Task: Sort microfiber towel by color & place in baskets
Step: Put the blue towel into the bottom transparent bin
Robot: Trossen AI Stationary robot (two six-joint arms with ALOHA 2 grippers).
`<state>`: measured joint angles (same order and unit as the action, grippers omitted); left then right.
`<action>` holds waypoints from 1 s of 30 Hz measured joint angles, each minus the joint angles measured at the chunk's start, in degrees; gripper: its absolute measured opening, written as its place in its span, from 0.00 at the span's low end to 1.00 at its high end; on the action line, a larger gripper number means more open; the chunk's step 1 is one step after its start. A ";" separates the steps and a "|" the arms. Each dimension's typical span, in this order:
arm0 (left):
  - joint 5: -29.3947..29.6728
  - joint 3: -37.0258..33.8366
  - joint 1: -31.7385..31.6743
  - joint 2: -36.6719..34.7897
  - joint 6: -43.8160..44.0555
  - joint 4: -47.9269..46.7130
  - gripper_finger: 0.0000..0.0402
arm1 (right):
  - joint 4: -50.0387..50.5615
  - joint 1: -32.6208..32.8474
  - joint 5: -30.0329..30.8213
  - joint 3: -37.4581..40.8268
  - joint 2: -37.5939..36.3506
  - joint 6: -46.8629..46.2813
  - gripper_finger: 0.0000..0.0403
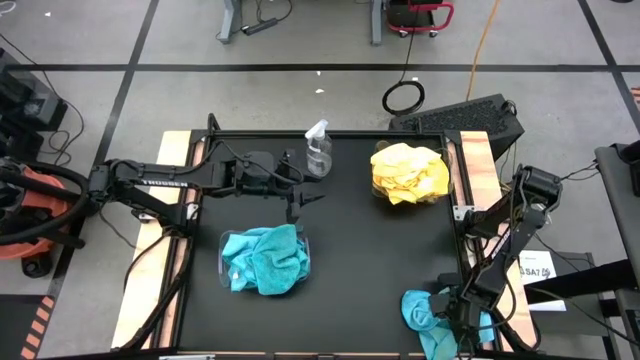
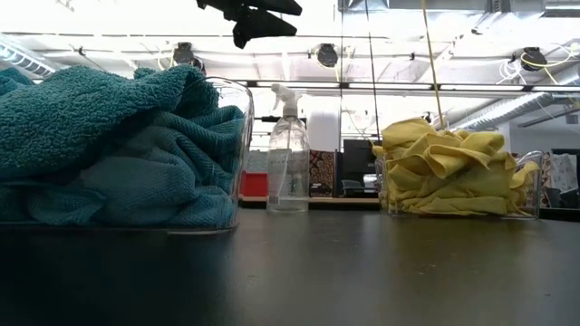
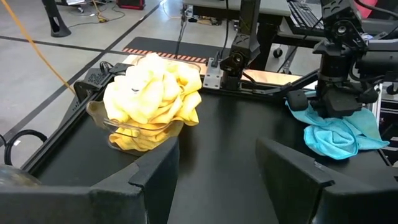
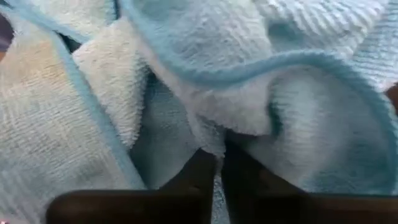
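While pinched, teal towel (image 1: 425, 315) fills right gripper (image 1: 458, 318).

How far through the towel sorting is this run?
Nearly finished. Yellow towels fill the far basket; teal towels fill the near basket. The right gripper is down on the last loose teal towel. That one remains unbinned. The left gripper waits open.

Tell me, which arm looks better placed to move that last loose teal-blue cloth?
The right: its gripper is already down on the loose teal-blue microfiber cloth, fingers pinched into its folds. The left gripper hangs open above the teal-filled clear plastic basket.
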<state>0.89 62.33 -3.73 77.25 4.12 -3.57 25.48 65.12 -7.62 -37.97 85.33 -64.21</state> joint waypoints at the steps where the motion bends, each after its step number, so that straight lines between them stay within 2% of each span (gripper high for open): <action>1: 0.00 0.00 0.00 0.00 -0.02 0.02 0.55 | 0.06 0.01 0.03 0.01 -0.48 0.59 0.04; 11: -0.05 0.00 0.00 0.00 -0.02 0.07 0.55 | 9.02 -1.49 0.18 0.25 -8.40 1.35 0.00; 16: -5.13 0.00 -0.03 0.00 -0.04 0.44 0.55 | 15.18 -5.10 2.53 0.06 -15.26 3.91 0.00; 23: -7.44 0.00 0.22 0.00 -0.48 3.54 0.55 | 20.70 -12.97 7.23 -2.77 -22.28 14.39 0.00; 30: -8.33 0.00 0.37 0.00 -0.41 3.54 0.56 | 21.59 -22.22 8.82 -7.07 -24.58 25.71 0.00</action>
<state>-7.45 62.33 -3.36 77.25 3.70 -0.04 47.07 42.90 1.20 -45.04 60.75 -38.49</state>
